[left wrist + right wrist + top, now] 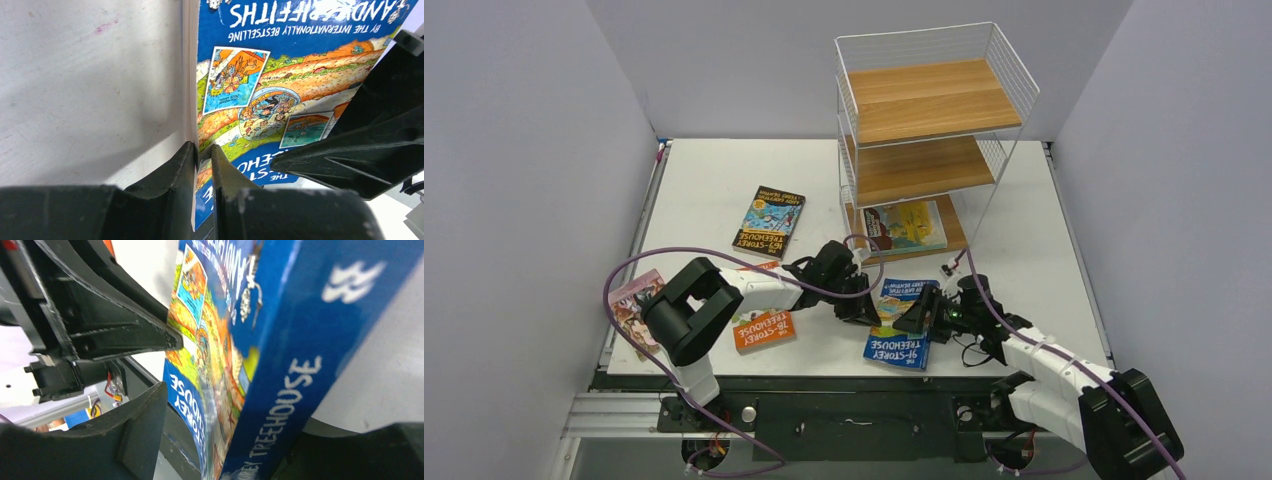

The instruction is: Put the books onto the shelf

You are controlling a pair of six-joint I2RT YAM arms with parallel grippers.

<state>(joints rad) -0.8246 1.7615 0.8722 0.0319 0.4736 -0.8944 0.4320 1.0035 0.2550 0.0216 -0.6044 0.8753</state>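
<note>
Blue book (902, 328) sits near the front edge of the table (714, 180), well short of the shelf (934, 100). Left gripper (202, 150) is pinched tight on the book's edge. Right gripper (914, 318) is partly open, fingers straddling the spine (gap visible on one side); a yellow-brown book (906, 227) lies on the shelf's bottom board.
</note>
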